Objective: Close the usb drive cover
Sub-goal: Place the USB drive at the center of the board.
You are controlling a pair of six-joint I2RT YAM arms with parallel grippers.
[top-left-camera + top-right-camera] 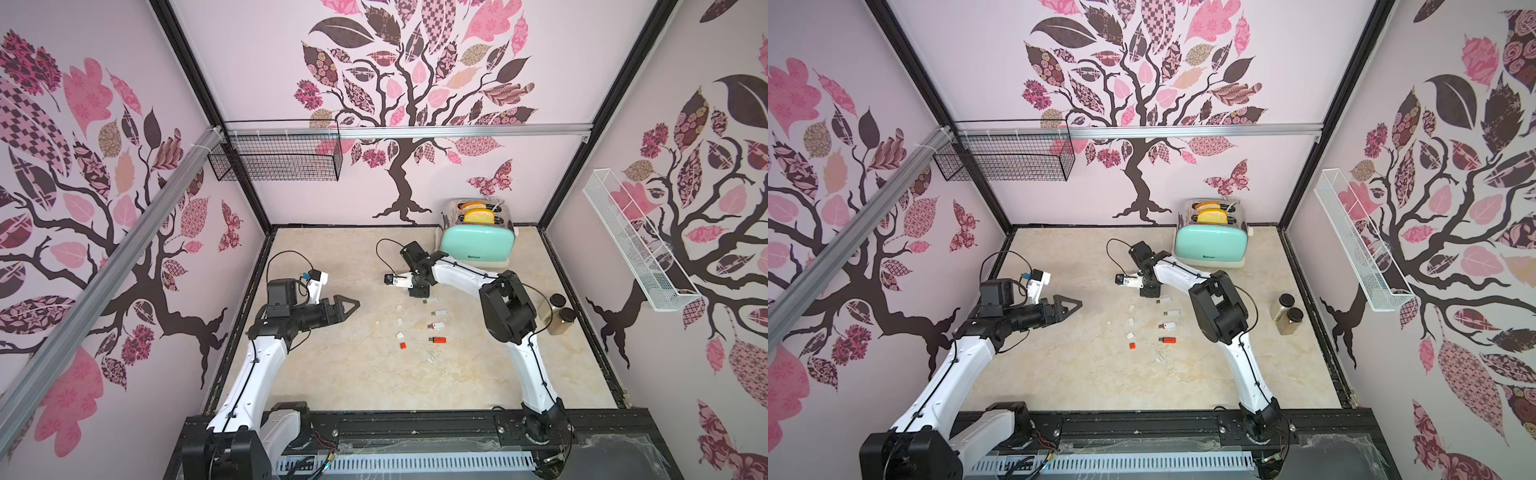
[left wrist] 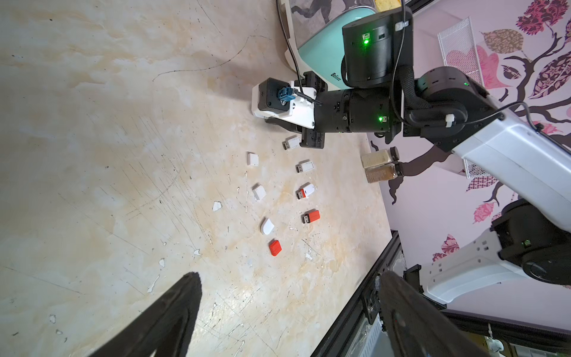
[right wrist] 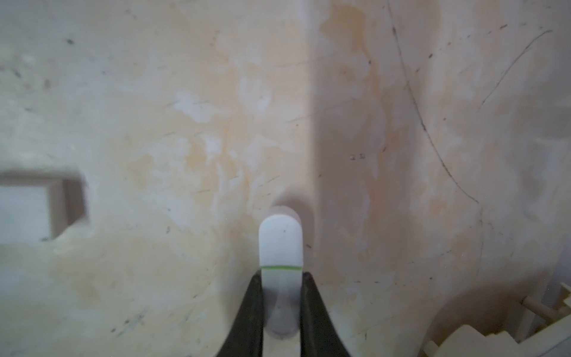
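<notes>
My right gripper [image 3: 280,275] is shut on a white usb drive [image 3: 280,241] with a thin green line across it. The drive's rounded end sticks out past the fingertips, close over the table. In both top views this gripper [image 1: 417,291] [image 1: 1149,291] points down at the far end of two rows. One row holds uncapped drives, white [image 2: 306,167] and red [image 2: 311,216]. The other holds loose covers, white [image 2: 259,192] and red [image 2: 275,247]. My left gripper [image 1: 349,305] [image 2: 290,275] hovers open to the left of the rows, holding nothing.
A mint toaster [image 1: 478,241] with toast stands at the back, just behind the right arm. Two spice jars [image 1: 559,316] stand near the right edge. A blurred white block [image 3: 27,210] lies beside the held drive. A black wire basket [image 1: 276,156] hangs on the back wall.
</notes>
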